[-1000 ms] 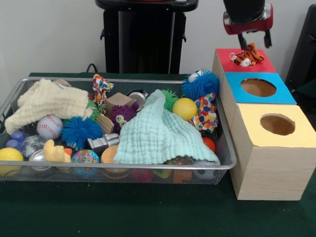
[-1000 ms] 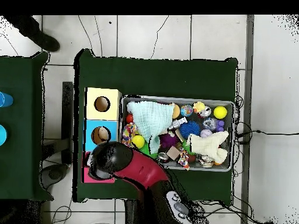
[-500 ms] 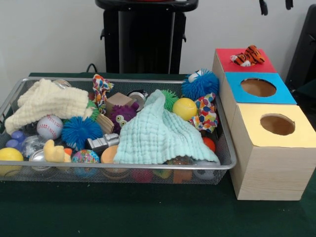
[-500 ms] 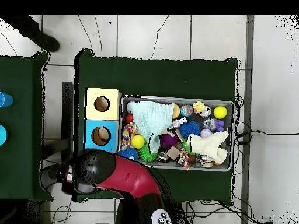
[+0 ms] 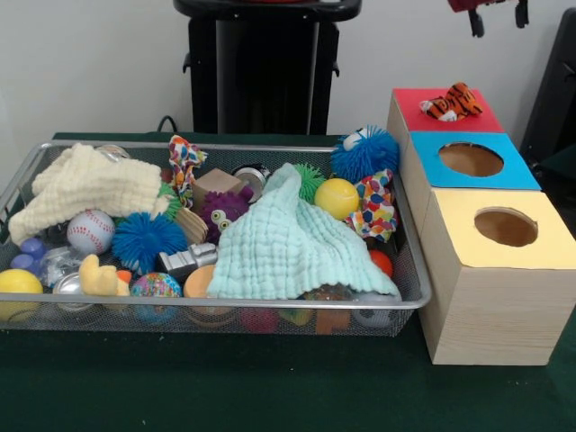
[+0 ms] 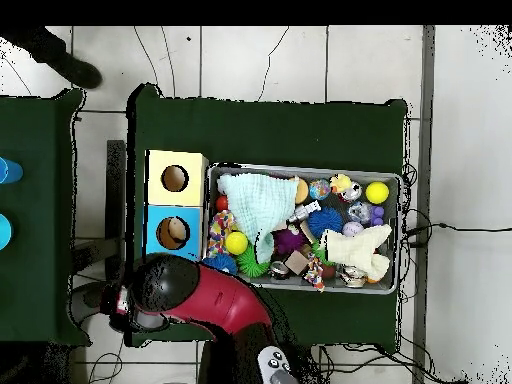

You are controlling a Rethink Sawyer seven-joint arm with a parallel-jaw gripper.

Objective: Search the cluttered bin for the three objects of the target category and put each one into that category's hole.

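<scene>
Front view: the cluttered bin (image 5: 409, 301) sits on the green table (image 5: 225, 387), still full. A pale yellow duck (image 5: 101, 277) lies at its near left corner, beside a yellow ball (image 5: 16, 283) and a patterned ball (image 5: 155, 286). A mint cloth (image 5: 288, 247) covers much of the middle and a cream cloth (image 5: 85, 187) the far left, so other toy animals may lie hidden under them. To the right of the bin stands the row of three boxes. The hole (image 5: 471, 159) in the blue-topped middle box looks empty as far as can be seen. A small striped orange tiger toy (image 5: 450, 102) lies on top of the red-topped box (image 5: 418, 112) at the far end, next to the blue one but not in any hole. Only the tips of the gripper (image 5: 495, 13) show at the top right edge, high above the boxes; its fingers are open, and nothing hangs from them.

Overhead view: the arm (image 6: 200, 300) lies over the red-topped box, hiding it and the tiger. The blue box's hole (image 6: 172, 233) and the yellow box's hole (image 6: 175, 179) are both uncovered.

By my judgement nothing has yet gone into the blue hole: the tiger rests on the wrong box, the duck waits in the bin, and a third animal is yet to be found.
</scene>
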